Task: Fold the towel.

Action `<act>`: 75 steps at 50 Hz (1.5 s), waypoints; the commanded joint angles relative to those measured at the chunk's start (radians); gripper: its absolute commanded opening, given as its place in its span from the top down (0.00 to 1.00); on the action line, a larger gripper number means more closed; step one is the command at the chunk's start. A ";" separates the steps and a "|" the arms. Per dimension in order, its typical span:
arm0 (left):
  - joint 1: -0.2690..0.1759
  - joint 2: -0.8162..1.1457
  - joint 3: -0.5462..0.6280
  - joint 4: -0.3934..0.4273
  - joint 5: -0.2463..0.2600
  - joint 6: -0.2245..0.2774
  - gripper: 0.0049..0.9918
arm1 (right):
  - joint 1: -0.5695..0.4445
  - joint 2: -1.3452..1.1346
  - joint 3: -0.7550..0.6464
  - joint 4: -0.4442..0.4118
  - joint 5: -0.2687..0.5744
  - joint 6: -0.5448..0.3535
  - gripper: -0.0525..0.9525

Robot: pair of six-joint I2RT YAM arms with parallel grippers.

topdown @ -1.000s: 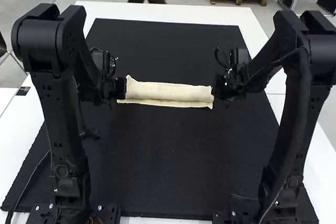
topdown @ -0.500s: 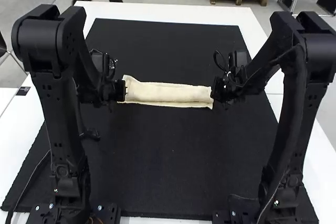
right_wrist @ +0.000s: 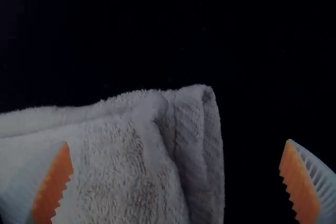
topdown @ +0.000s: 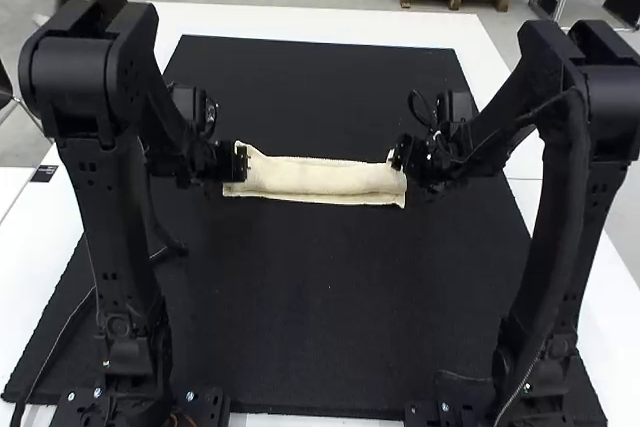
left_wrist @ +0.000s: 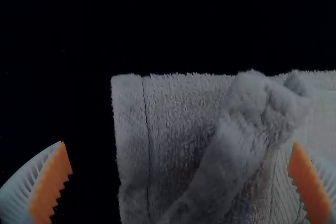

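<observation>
Both arms, the left (topdown: pixel 100 197) and the right (topdown: pixel 570 217), rise from the near side of the white table (topdown: pixel 320 23), bend high at the elbow and angle inward and down, bringing their wrists to opposite ends of the towel. The left gripper (topdown: pixel 241 161) and the right gripper (topdown: pixel 397 157) are both released, the orange pads (left_wrist: pixel 306 182) spread wide.

The cream towel (topdown: pixel 320 177) lies across the black mat (topdown: pixel 320 317) between the two arms, folded into a long, narrow strip with layers showing along its length. In the left wrist view, a thick, rumpled fold runs over a flatter layer with a stitched hem (left_wrist: pixel 131 145); in the right wrist view, the other end has a raised crease and a slightly curled corner (right_wrist: pixel 206 94).

Compared with the earlier frames, the right gripper sits farther inward over its end, and the left has shifted slightly forward. The towel keeps nearly the same place and shape.
</observation>
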 commanded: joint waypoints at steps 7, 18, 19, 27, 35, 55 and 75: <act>0.008 -0.174 0.105 -0.105 0.003 -0.025 0.02 | -0.016 -0.089 0.059 -0.042 -0.030 0.031 0.04; 0.005 -0.330 0.083 -0.200 0.003 -0.028 0.02 | -0.036 -0.069 0.023 -0.059 -0.101 0.051 0.04; 0.006 -0.346 0.076 -0.202 0.003 -0.028 0.02 | -0.037 -0.065 0.018 -0.059 -0.110 0.051 0.04; 0.006 -0.496 0.011 -0.182 0.000 -0.045 0.02 | -0.057 -0.051 -0.011 -0.059 -0.148 0.050 0.04; 0.003 -0.625 -0.033 -0.182 -0.001 -0.055 0.02 | -0.062 -0.048 -0.036 -0.054 -0.167 0.051 0.04; 0.002 -0.878 -0.115 -0.216 -0.029 -0.060 0.02 | -0.034 0.041 -0.037 -0.025 -0.177 0.065 0.05; 0.000 -0.919 -0.133 -0.231 -0.027 -0.060 0.03 | 0.039 0.061 -0.002 -0.004 -0.174 0.110 0.05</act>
